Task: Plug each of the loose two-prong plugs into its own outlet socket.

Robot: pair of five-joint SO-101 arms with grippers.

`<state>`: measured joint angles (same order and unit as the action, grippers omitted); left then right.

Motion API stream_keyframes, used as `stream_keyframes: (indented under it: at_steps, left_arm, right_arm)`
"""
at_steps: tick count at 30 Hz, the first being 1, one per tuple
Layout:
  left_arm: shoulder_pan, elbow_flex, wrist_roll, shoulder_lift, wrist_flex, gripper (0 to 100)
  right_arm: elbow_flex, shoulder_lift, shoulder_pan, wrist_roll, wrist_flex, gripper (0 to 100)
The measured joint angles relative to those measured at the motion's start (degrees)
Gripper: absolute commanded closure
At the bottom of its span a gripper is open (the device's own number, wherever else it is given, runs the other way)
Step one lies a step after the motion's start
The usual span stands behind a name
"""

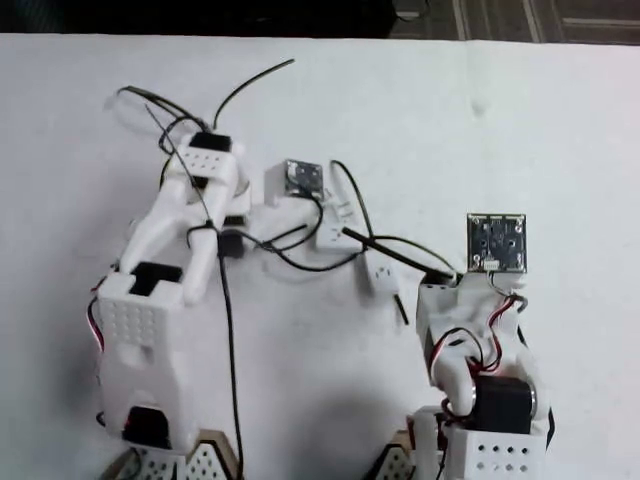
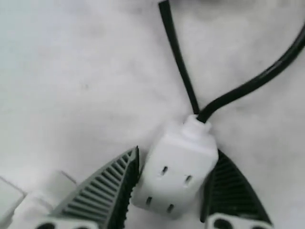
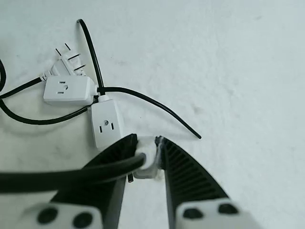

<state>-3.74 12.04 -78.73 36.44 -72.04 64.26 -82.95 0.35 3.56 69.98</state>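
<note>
Left gripper (image 2: 177, 152) clamps one white plastic four-slot outlet block (image 2: 174, 179); right gripper (image 3: 147, 142) pinches one white black-corded plug (image 3: 148, 164) near two white sockets (image 3: 66, 90) (image 3: 107, 126).

Black cord (image 2: 257, 81) — cut off at the edge.

Smooth plastic outlet socket (image 2: 174, 171), plug (image 3: 148, 161)

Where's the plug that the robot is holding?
In the right wrist view, the plug is pinched in the right gripper, right beside the closest white socket on the table, with its black cord trailing away from it.
</note>
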Motion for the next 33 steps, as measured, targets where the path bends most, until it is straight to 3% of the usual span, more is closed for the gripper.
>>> stream_keyframes:
  at_steps: [3,15,26,33]
  left_arm:
    - [0.0,0.5,0.0,0.0,-2.6,98]
    - [-0.1,10.5,0.0,-5.1,-26.5,98]
    - [-1.2,10.9,2.0,-20.2,-29.2,98]
    - [-8.7,10.6,15.9,-19.1,-29.3,98]
  right_arm:
    - [0.0,0.0,0.0,0.0,0.0,98.1]
    - [0.0,0.0,0.0,0.0,0.0,98.1]
    - [0.0,0.0,0.0,0.0,0.0,98.1]
    - [0.0,0.0,0.0,0.0,0.0,98.1]
